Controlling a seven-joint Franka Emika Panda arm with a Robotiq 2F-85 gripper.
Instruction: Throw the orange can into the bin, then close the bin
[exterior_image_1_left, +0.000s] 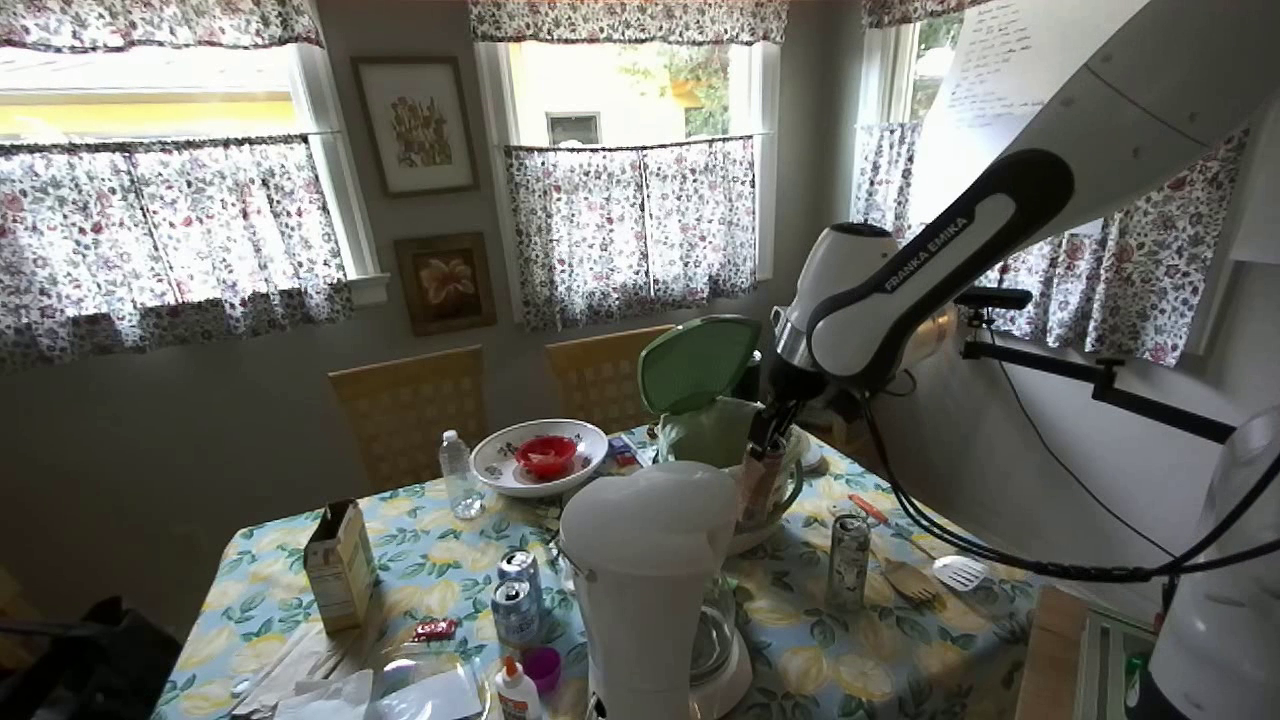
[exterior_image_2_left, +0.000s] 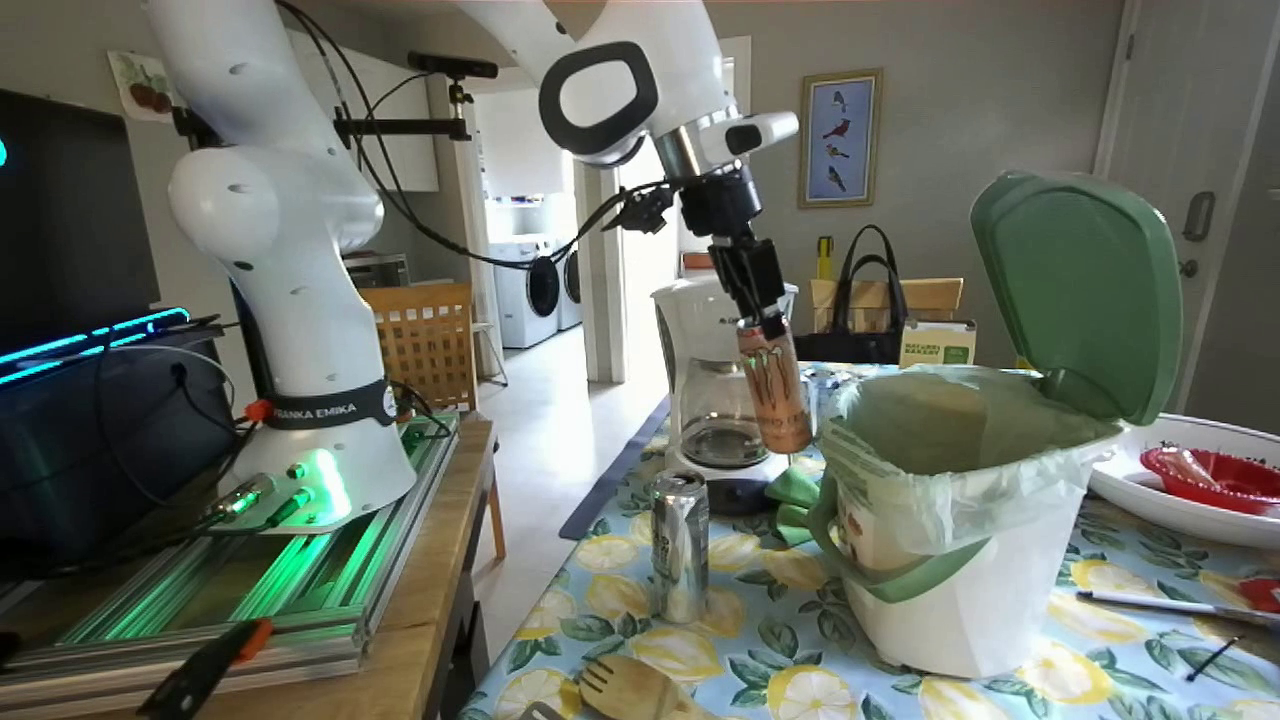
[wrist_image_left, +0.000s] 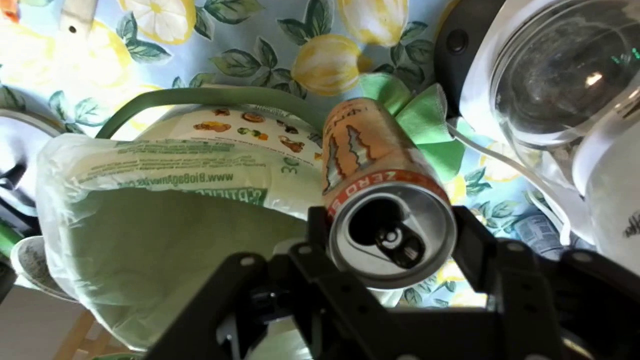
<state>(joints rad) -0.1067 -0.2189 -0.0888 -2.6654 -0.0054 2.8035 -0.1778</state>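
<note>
The orange can (exterior_image_2_left: 777, 395) is held by its top end in my gripper (exterior_image_2_left: 760, 318), which is shut on it. The can hangs slightly tilted in the air beside the bin (exterior_image_2_left: 960, 615), its lower end near the height of the bin's rim. The bin has a white body, a pale green liner bag and a green handle. Its green lid (exterior_image_2_left: 1085, 290) stands open, also in an exterior view (exterior_image_1_left: 700, 362). In the wrist view the can (wrist_image_left: 370, 145) is between the fingers (wrist_image_left: 390, 235), to the right of the bin's bagged opening (wrist_image_left: 170, 240).
A white coffee maker (exterior_image_1_left: 640, 560) stands close to the can's side. A silver can (exterior_image_2_left: 680, 545) stands upright near the bin. A green cloth (exterior_image_2_left: 797, 500) lies beside the bin. A white bowl (exterior_image_1_left: 497, 478) with a red dish, blue cans (exterior_image_1_left: 516, 610) and wooden utensils (exterior_image_2_left: 635, 688) are on the table.
</note>
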